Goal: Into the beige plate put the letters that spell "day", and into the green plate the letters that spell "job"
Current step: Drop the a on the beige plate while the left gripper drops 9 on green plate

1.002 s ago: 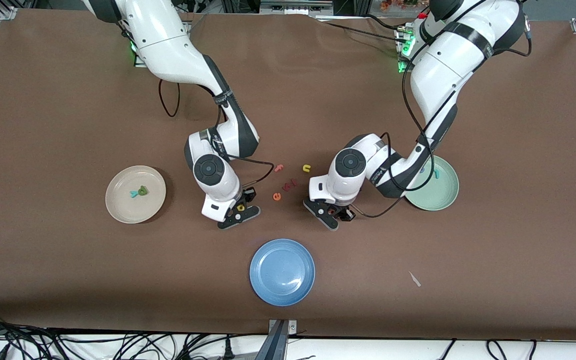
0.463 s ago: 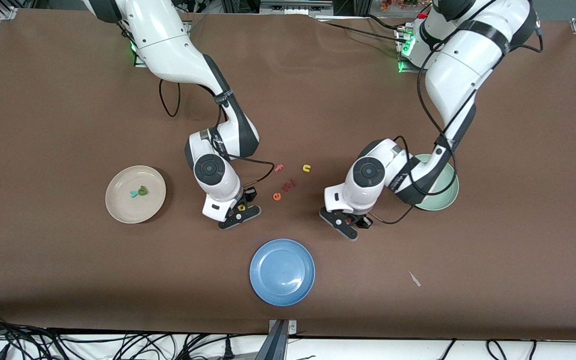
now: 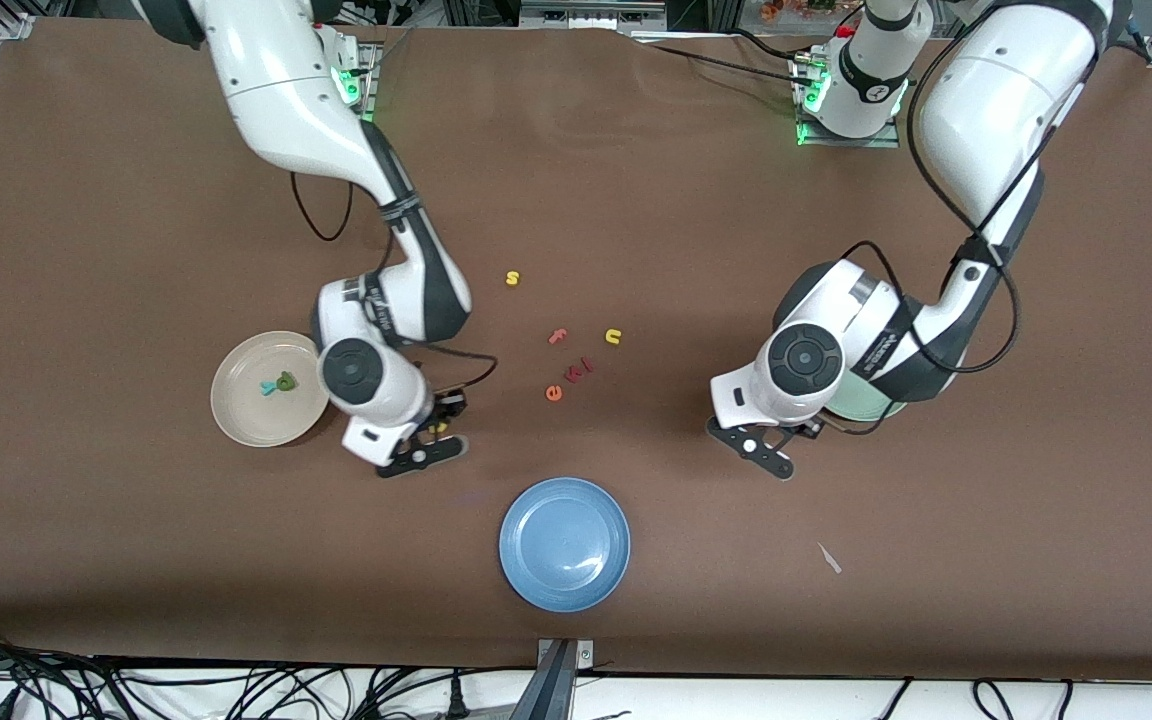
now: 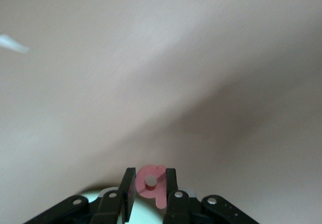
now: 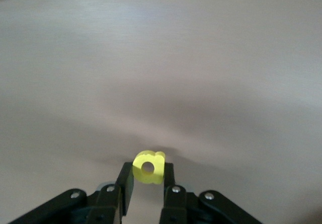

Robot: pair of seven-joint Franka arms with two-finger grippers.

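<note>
My right gripper (image 3: pixel 431 432) hangs over the table beside the beige plate (image 3: pixel 241 420), shut on the yellow a (image 5: pixel 149 167). On that plate lie the teal y (image 3: pixel 266 387) and the dark green d (image 3: pixel 285 381). My left gripper (image 3: pixel 781 440) is over the table at the edge of the green plate (image 3: pixel 861 408), shut on the salmon-red b (image 4: pixel 151 181). The left arm covers most of that plate, so its inside is hidden. In the wrist views each letter sits pinched between the fingertips of the left gripper (image 4: pixel 151 176) and the right gripper (image 5: pixel 147 171).
A blue plate (image 3: pixel 564 543) lies nearer the front camera, between the two grippers. Loose letters lie mid-table: a yellow s (image 3: pixel 512 278), pink f (image 3: pixel 558 336), yellow u (image 3: pixel 613 336), orange e (image 3: pixel 554 393) and small red pieces (image 3: pixel 582 369). A white scrap (image 3: pixel 829 558) lies near the front.
The right arm has carried the yellow a toward the beige plate, uncovering the yellow s. The left arm has carried the b toward the green plate and now covers it.
</note>
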